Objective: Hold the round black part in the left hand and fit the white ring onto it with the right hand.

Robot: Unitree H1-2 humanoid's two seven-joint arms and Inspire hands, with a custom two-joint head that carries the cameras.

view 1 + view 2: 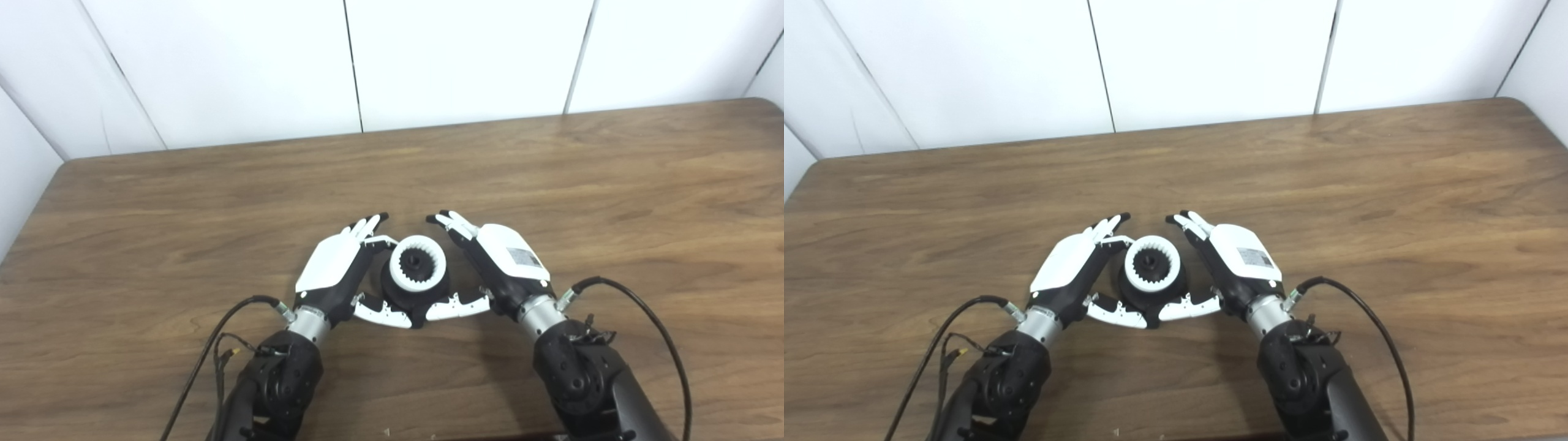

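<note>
Since the white ring (pixel 418 265) already sits on top of the round black part (pixel 414 296), the fitting step looks about done; seating check or release seems next. Left to right: left hand (pixel 334 269) is just left of the part, fingers (pixel 366 228) curled toward its far side, thumb low in front. Contact looks light, so cannot tell if it truly grips or only cups. Part stands on the counter (pixel 184 214), centre front, between both hands. Ring has a toothed inner edge, and a dark hub shows through its middle. Right hand (pixel 499 263) is just right of the part, fingers (pixel 452 223) spread and apart from the ring, thumb near the base: holding nothing by the look. Next move probably needs a press down to confirm the ring is flush, then both hands clear. No containers in view.
</note>
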